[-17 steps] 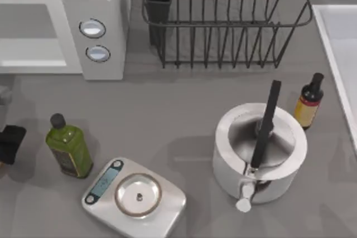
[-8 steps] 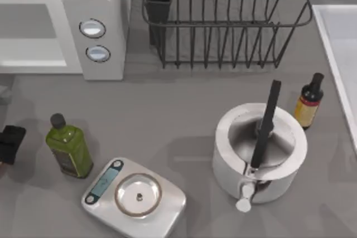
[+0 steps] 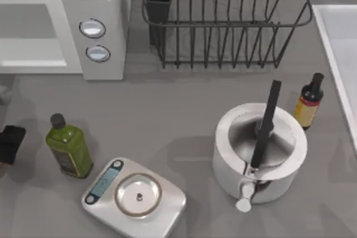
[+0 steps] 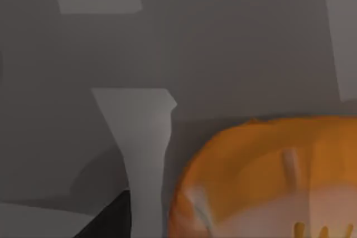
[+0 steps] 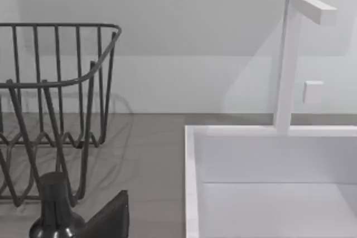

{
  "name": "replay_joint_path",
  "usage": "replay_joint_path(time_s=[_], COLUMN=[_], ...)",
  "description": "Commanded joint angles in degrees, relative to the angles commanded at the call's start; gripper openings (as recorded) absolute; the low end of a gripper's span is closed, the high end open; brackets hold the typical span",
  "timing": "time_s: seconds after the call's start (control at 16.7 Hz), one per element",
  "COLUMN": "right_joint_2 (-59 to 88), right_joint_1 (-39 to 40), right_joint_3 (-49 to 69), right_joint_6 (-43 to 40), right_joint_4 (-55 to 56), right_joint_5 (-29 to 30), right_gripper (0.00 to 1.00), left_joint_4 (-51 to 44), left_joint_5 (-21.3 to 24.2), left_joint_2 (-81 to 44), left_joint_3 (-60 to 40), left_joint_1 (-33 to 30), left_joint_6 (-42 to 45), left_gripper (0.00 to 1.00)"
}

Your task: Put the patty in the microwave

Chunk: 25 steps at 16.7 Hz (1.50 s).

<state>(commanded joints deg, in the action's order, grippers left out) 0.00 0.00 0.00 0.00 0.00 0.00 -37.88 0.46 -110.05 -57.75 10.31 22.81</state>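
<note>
My left tool sits at the desk's far left edge, just left of the green bottle; whether it is spread or pinching I cannot tell. In the left wrist view the patty sits right up against the camera — rounded, orange, paling to whitish at its lower part. The microwave stands at the back left, cavity open.

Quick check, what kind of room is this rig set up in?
Most likely a rendered kitchen counter: a white microwave with an open cavity, a wire dish rack behind a steel pot, and a sink with a faucet.
</note>
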Motion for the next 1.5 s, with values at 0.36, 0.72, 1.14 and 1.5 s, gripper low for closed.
replay_joint_path(time_s=[0.36, 0.72, 1.14, 1.5], right_joint_2=[0.0, 0.0, 0.0, 0.0], right_joint_1=[0.0, 0.0, 0.0, 0.0], right_joint_3=[0.0, 0.0, 0.0, 0.0], right_joint_6=[0.0, 0.0, 0.0, 0.0], right_joint_4=[0.0, 0.0, 0.0, 0.0], right_joint_5=[0.0, 0.0, 0.0, 0.0], right_gripper=[1.0, 1.0, 1.0, 1.0], left_joint_4=[0.0, -5.3, -23.5, -25.5], left_joint_5=[0.0, 0.2, 0.2, 0.2], left_joint_2=[0.0, 4.4, 10.8, 12.0], left_joint_3=[0.0, -2.6, -13.3, -15.1], left_joint_1=[0.0, 0.1, -0.1, 0.0], left_joint_6=[0.0, 0.2, 0.0, 0.0], left_gripper=[0.0, 0.0, 0.0, 0.0])
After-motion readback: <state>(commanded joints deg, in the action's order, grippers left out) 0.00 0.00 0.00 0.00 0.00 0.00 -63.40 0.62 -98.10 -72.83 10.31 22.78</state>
